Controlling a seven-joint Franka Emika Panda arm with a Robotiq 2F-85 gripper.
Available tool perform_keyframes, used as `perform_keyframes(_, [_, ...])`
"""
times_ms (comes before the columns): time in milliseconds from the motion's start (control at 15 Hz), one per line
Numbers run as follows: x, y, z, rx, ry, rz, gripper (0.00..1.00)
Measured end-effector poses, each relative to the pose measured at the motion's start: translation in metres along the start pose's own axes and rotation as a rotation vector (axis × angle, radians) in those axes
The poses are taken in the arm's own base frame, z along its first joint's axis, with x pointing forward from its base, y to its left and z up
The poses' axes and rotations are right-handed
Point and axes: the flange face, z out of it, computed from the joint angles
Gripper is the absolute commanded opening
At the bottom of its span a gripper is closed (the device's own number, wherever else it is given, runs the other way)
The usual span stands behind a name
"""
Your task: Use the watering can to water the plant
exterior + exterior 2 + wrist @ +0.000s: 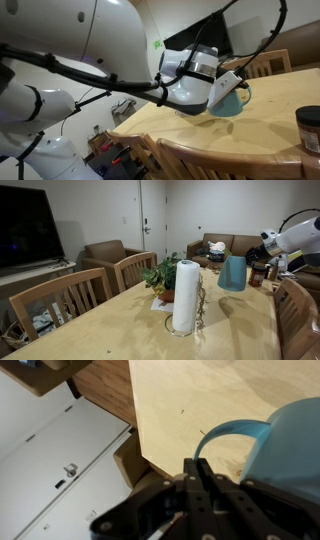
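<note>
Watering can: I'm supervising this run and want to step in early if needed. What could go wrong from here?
1. The claw seems to pinch the teal plastic watering can only by its thin loop handle, so it may swing or slip when tilted.
2. The white paper towel roll stands right beside the leafy green plant in its orange pot; the spout could knock it, or water could soak it.

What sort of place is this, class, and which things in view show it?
Most likely a home's combined living and dining room: a wooden dining table with slatted wooden chairs, a sofa and an armchair behind it, and a large dark television.
</note>
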Motion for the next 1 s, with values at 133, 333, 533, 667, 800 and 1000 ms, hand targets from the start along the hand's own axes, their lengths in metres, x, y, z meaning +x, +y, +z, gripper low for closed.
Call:
perform_keyframes(133, [-0.005,0.006,0.000,-0.023,-0.021,0.078,0.02])
perform_keyframes(333, [-0.003,0.011,0.000,-0.069,-0.050,0.198,0.02])
perform_keyframes(533, [0.012,0.007,-0.005,-0.136,-0.073,0.297,0.02])
perform_keyframes(667, [0.024,0.001,-0.012,-0.194,-0.096,0.350,0.02])
perform_keyframes(800, [0.037,-0.005,-0.023,-0.254,-0.115,0.386,0.02])
perform_keyframes(1000, [0.051,-0.010,-0.040,-0.294,-0.148,0.402,0.02])
